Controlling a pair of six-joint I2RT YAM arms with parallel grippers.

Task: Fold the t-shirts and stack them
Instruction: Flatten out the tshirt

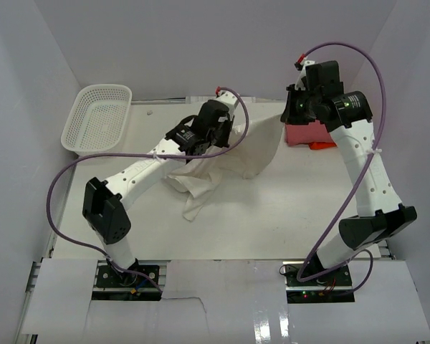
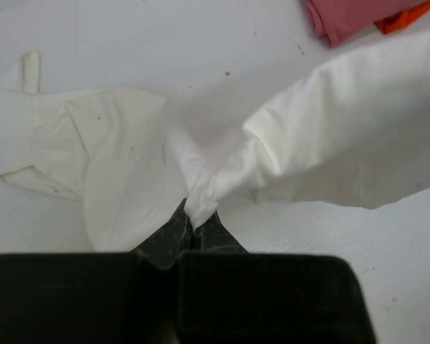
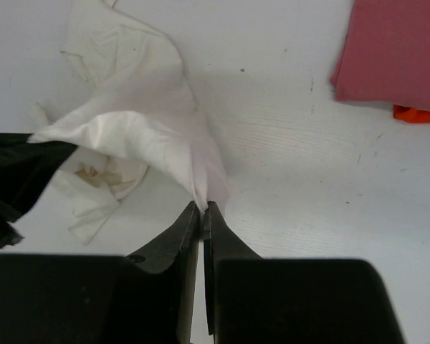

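Table (image 1: 287,215): white shirt (image 1: 251,147) strung left to right across the far middle, tail trailing toward the near edge. Red shirt (image 1: 304,134) folded at far right corner, nearest my right gripper (image 3: 203,211). It and my left gripper (image 2: 193,222) each pinch white cloth tight.

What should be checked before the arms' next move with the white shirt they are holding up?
1. Grip of left end effector on the cream-white t-shirt: ok, shut on it.
2. Grip of right end effector on the same shirt: ok, shut on it.
3. Shirt spread flat between the grips: not ok, bunched, one end trailing on the table.
4. Which corners are held: cannot tell.
5. The red t-shirt lies apart from the white one: ok.
6. The mesh basket is clear of both arms: ok.
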